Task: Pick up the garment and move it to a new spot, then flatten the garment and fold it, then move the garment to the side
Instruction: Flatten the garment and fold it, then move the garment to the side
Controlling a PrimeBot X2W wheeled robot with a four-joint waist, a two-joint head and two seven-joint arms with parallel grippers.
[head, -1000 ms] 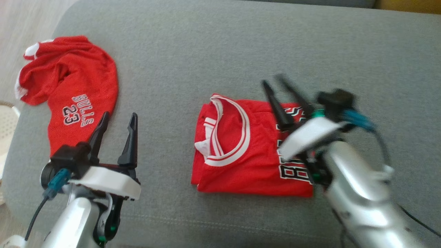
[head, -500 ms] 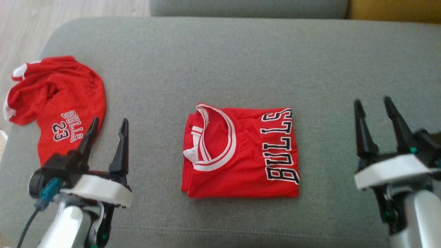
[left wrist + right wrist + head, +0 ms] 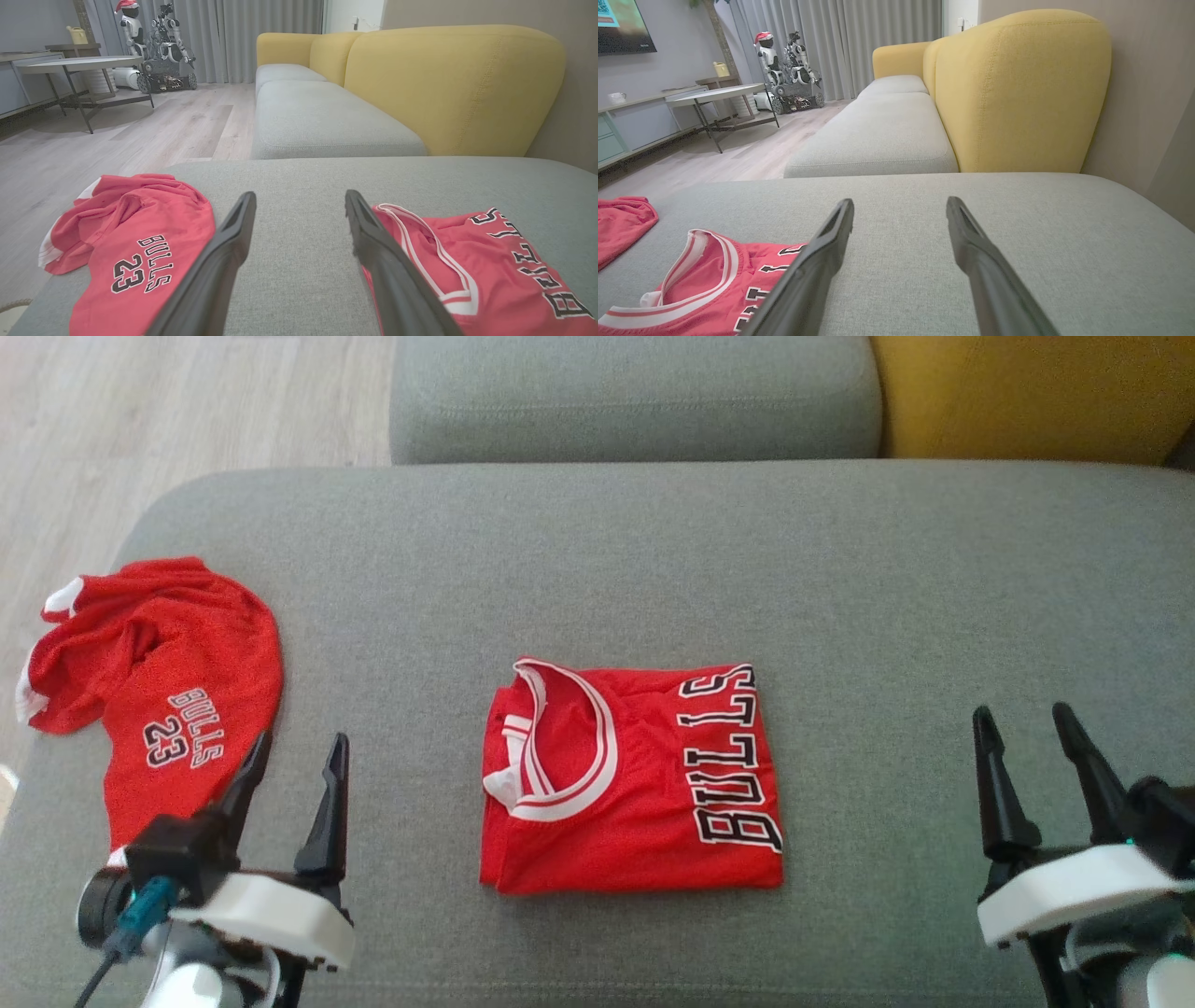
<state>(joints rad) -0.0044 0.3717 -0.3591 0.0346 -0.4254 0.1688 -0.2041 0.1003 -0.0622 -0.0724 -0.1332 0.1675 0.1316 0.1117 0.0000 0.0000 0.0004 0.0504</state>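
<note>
Both gaping empty, left tool point(image 3: 302, 739), right tool point(image 3: 1021, 712) (arms cut off), folded jersey point(image 3: 625, 784) between

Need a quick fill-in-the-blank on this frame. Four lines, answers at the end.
1. The folded jersey shows the word ____.
2. The crumpled jersey carries the number ____.
3. The left claw and right claw both stand ____, holding nothing.
4. The sofa backrest is ____ in colour.
Missing: BULLS; 23; open; yellow.
</note>
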